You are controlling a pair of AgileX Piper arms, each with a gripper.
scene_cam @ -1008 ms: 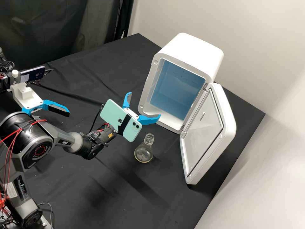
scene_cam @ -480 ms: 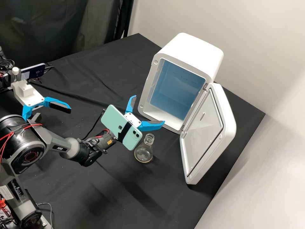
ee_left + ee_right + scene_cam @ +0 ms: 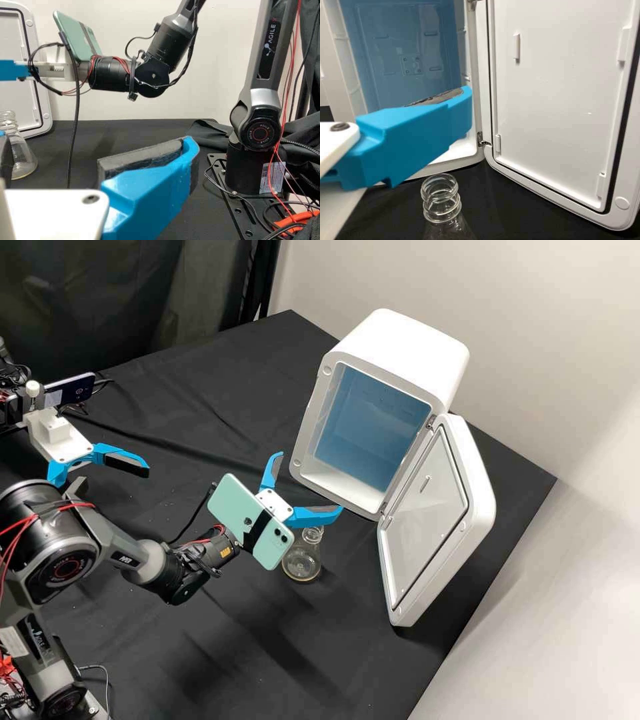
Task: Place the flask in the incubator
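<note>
A black worktop (image 3: 200,393) seen from above at a slant. A white incubator (image 3: 393,347) stands at about 2 o'clock from the centre, with its pale blue inside facing the arms. Its door (image 3: 437,520) is swung fully open and hangs at the box's 5 o'clock. A clear, empty flask (image 3: 303,560) stands upright on the worktop at 7 o'clock from the incubator's opening, just in front of its lower edge and outside it. The right gripper (image 3: 310,483) hovers at the flask's 12 o'clock. Its blue fingers (image 3: 313,512) are spread wide apart, and one of them passes just over the flask's mouth without gripping it. A mint-green phone (image 3: 250,520) is strapped to this arm's wrist. In the right wrist view the ribbed neck of the flask (image 3: 440,197) sits just under a finger (image 3: 410,135), with the open incubator (image 3: 405,60) and its door (image 3: 555,100) behind. The left gripper (image 3: 99,477) hangs at 9 o'clock, well apart from the flask, with its fingers also apart and empty. From the left wrist, one finger (image 3: 150,175) shows close up and the flask (image 3: 12,150) stands far off.
</note>
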